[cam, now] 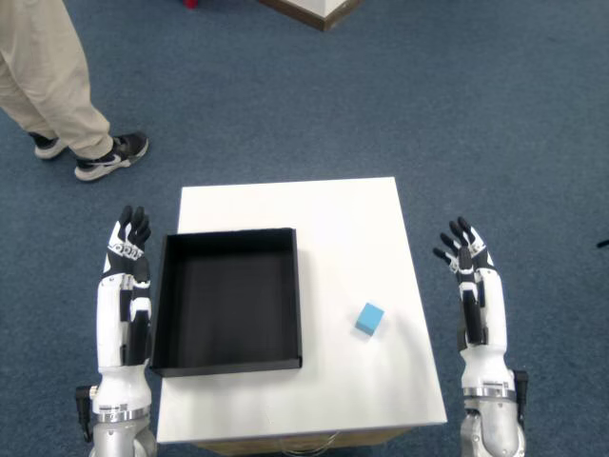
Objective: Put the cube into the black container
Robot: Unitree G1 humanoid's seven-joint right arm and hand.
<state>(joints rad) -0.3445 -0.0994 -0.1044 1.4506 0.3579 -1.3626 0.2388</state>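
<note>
A small light-blue cube rests on the white table, toward its right front part. The black container, a shallow square tray with nothing inside, occupies the table's left half, its right wall about a hand's width left of the cube. My right hand is raised beside the table's right edge, fingers spread, holding nothing, to the right of and slightly beyond the cube. The left hand is held up the same way just left of the container.
A person's legs and dark sneakers stand on the blue carpet beyond the table's left corner. A wooden furniture corner shows at the top edge.
</note>
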